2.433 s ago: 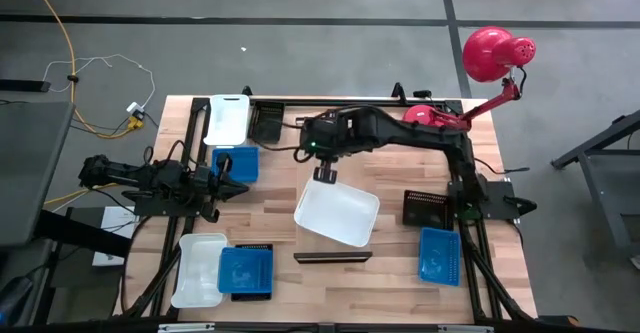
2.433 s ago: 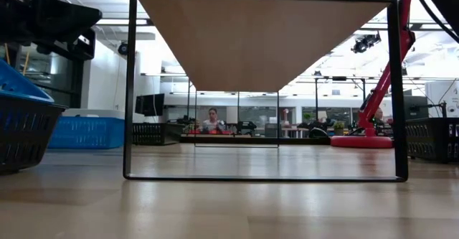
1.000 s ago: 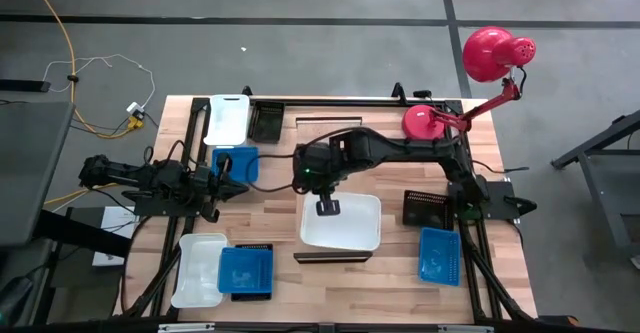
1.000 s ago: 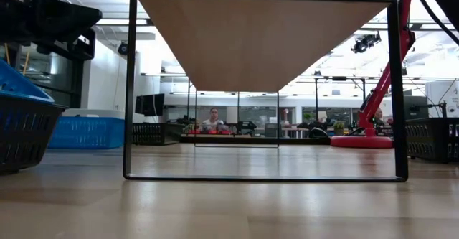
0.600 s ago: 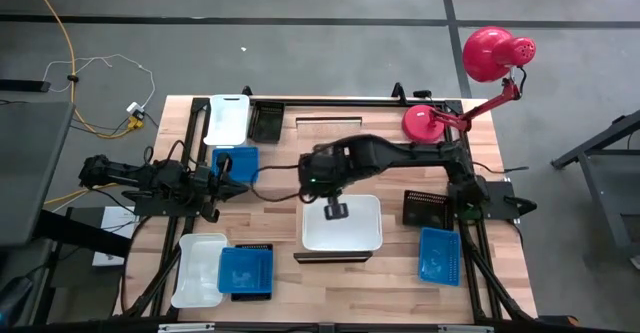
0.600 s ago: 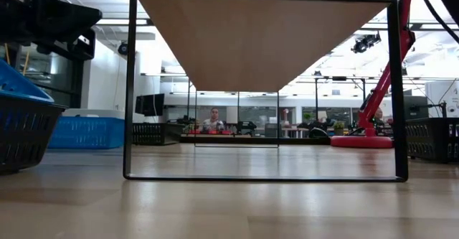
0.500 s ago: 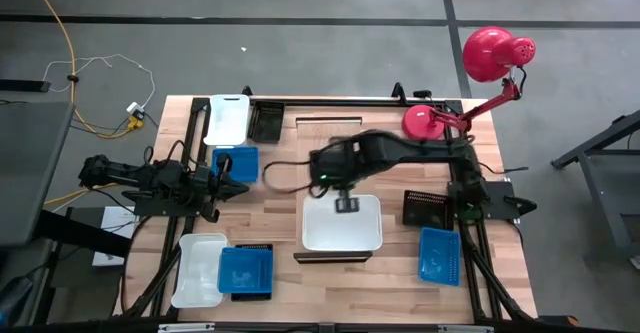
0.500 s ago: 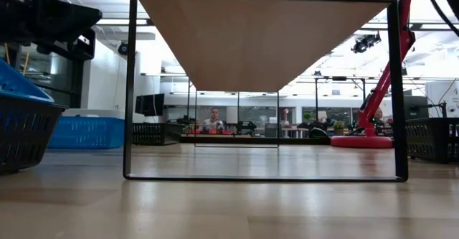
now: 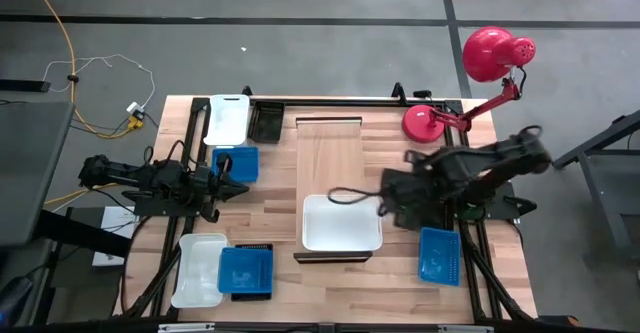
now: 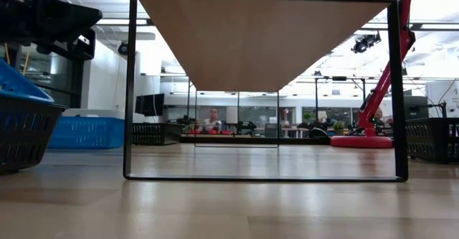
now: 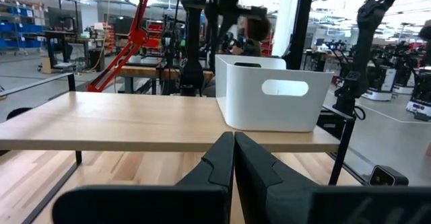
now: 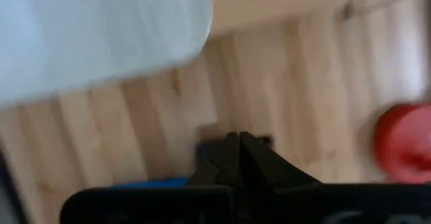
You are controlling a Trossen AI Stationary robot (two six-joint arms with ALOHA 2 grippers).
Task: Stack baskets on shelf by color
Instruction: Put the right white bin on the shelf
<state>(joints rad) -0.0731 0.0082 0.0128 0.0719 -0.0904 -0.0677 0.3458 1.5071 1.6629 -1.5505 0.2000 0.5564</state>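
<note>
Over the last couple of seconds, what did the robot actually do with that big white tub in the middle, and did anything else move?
The right arm nudged the white basket square on the shelf and swung back to its own side; the right gripper is now shut and holds nothing. The left gripper stayed parked at the table's left edge, shut. The other white, blue and black baskets and the red lamp did not move.

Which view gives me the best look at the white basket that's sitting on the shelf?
The high view: the white basket shows whole on the shelf, near its front end. The left wrist view shows its side and handle slot. The right wrist view catches a blurred corner. The low view misses it.
</note>
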